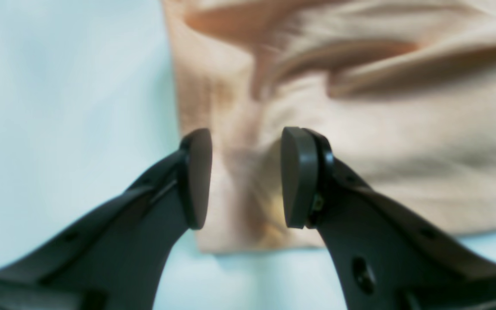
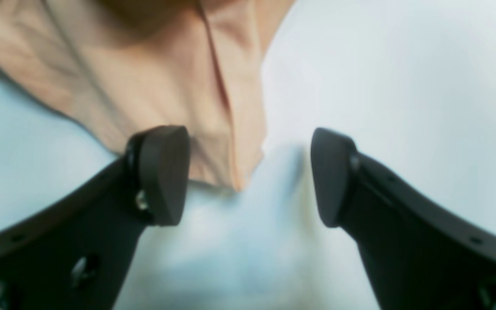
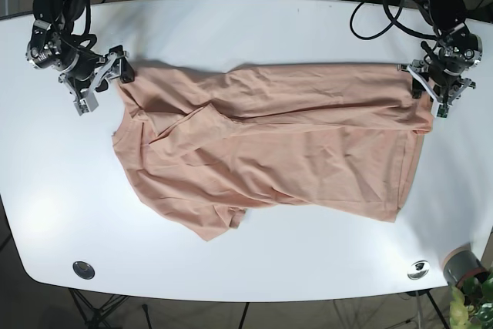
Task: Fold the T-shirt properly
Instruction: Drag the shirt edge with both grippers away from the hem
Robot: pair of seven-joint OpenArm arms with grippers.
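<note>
Parted left tool over T-shirt

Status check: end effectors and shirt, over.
Left end effector open over shirt corner. Right end effector open at opposite corner. T-shirt spread, wrinkled, partly folded. Nothing obstructing.

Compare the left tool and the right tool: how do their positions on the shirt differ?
The left tool has shirt fabric between its pads, near a corner; the right tool straddles only a tip of cloth, mostly bare table. The left gap looks narrower than the right. Both are open at opposite shirt ends.
</note>
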